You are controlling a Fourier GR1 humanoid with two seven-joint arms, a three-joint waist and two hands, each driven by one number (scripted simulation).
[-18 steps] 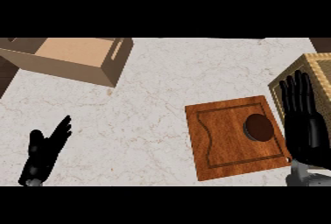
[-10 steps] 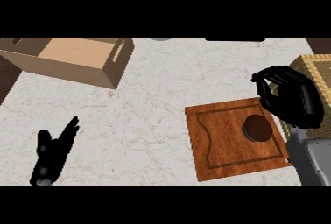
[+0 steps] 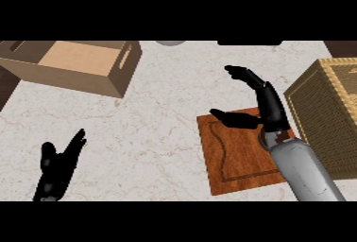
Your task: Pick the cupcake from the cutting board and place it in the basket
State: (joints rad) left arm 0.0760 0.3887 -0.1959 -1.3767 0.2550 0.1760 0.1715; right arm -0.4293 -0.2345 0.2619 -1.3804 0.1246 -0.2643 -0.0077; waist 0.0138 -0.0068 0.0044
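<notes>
Our right hand (image 3: 268,106) hangs above the far end of the wooden cutting board (image 3: 237,160), its fingers (image 3: 245,74) reaching forward in a slack curve and its thumb (image 3: 233,118) spread out to the left, so the hand is released and grasps nothing. We cannot see the cupcake: the spot on the board where it would sit lies under our right hand and grey forearm (image 3: 307,172). Just right of the board stands the woven basket (image 3: 327,108), its near wall running down along the forearm. Our left hand (image 3: 57,168) rests at the lower left over the marbled counter (image 3: 153,137), fingers straight and pointing up, holding nothing. At the upper left sits an open cardboard box (image 3: 73,64).
</notes>
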